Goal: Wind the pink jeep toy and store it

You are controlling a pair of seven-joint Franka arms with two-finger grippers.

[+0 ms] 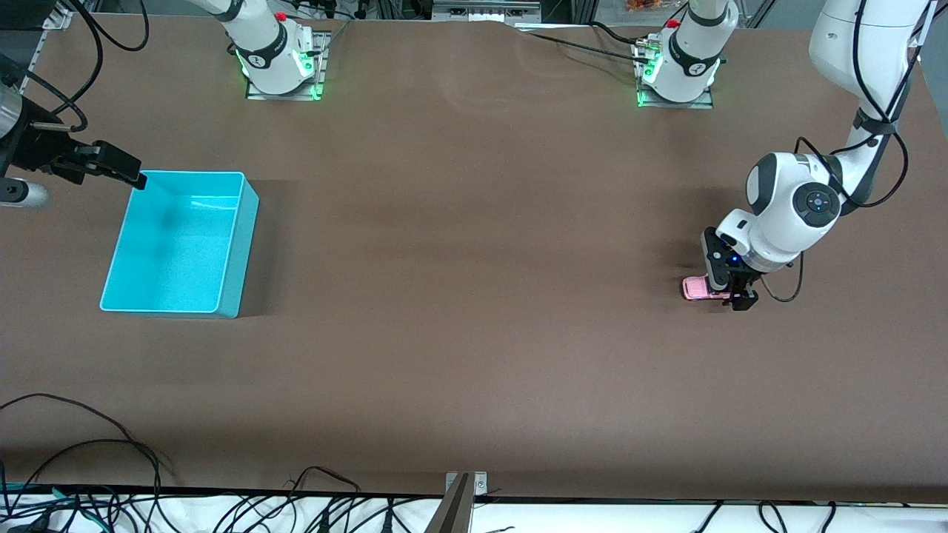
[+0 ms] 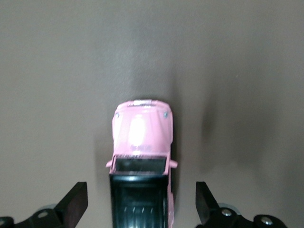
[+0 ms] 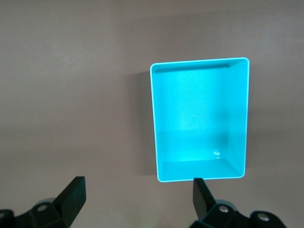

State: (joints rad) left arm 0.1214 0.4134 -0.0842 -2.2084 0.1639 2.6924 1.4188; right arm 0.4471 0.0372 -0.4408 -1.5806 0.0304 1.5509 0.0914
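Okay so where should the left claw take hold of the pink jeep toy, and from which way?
Probably from straight above, across the body's two long flat sides. The pink jeep toy sits upright on its wheels on the table, and the left claw hangs open with one finger on each side of the black roof, apart from it.

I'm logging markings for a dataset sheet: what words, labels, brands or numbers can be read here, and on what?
None can be read.
Jeep: no text shows on hood or roof.
Bin: plain, unmarked.
Round marks on the arm bases: too small to read.
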